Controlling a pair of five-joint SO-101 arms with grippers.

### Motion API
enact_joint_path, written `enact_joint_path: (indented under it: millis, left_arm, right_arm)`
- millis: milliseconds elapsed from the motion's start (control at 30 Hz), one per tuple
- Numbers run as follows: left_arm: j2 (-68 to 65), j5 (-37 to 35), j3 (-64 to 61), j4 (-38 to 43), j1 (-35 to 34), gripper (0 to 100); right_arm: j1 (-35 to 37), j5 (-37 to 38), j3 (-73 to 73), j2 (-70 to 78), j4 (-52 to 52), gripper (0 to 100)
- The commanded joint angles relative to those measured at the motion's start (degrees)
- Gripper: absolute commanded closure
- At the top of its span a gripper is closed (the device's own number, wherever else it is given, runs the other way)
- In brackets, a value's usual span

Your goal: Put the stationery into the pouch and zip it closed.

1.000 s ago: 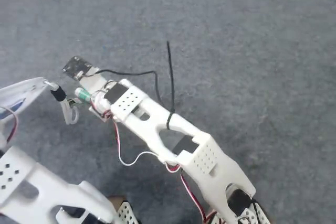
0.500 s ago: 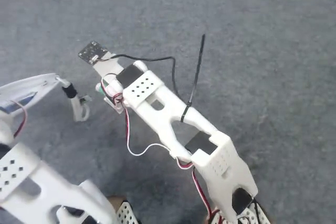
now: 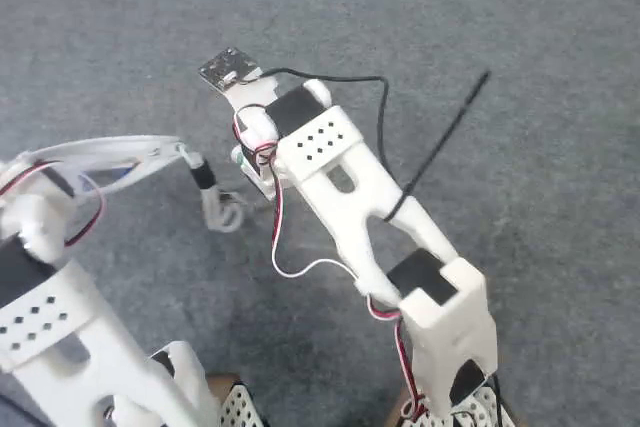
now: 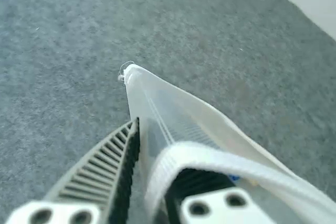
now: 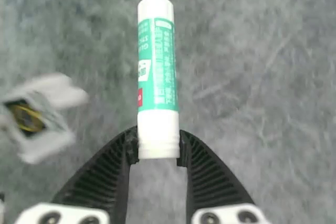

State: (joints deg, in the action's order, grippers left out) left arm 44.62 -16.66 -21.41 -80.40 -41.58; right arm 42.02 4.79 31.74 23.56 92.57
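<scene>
My right gripper (image 5: 157,142) is shut on the white base of a green and white glue stick (image 5: 156,72), which points away from it above the grey carpet. From the high view, the same gripper (image 3: 250,165) hangs mid-table with the glue stick (image 3: 242,155) just peeking out under the wrist. A translucent white mesh pouch (image 4: 173,114) is pinched in my left gripper (image 4: 149,145). In the high view the pouch (image 3: 110,155) stretches from the left arm towards the right gripper. Its dark zip pull (image 3: 204,177) with a white loop dangles a short way from the glue stick.
Grey carpet (image 3: 520,67) covers the whole table, with a pale wall along the far edge. A black cable tie (image 3: 450,122) sticks out from the right arm. A blurred white piece with a dark centre (image 5: 37,116) lies beside the right gripper.
The right arm has swung right and farther back, carrying the glue stick. The left arm and the pouch have followed to the right, so the zip pull now hangs nearer mid-table.
</scene>
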Motion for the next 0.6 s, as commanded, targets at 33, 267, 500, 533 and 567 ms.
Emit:
enact_joint_path:
  millis: [33, 267, 500, 533, 567]
  left_arm:
    - [3.16, 1.67, 6.2, -1.49, 6.15, 99]
    - [2.81, 1.67, 7.6, -2.46, 12.57, 99]
    - [2.73, 1.67, 7.78, -2.46, 19.34, 99]
    - [2.73, 1.67, 7.69, -2.46, 20.4, 99]
    - [2.73, 1.67, 7.6, -2.46, 21.1, 99]
  right_arm:
    - [-1.89, 0.09, 1.23, -8.22, 5.32, 99.3]
    - [-6.46, 0.26, -1.14, -13.58, 9.98, 99.3]
    - [-9.98, 0.44, -17.93, -24.66, 5.85, 99.3]
    - [-10.68, 0.44, -21.01, -26.77, 4.26, 99.3]
    - [-11.3, 0.44, -24.26, -28.88, 2.33, 99.3]
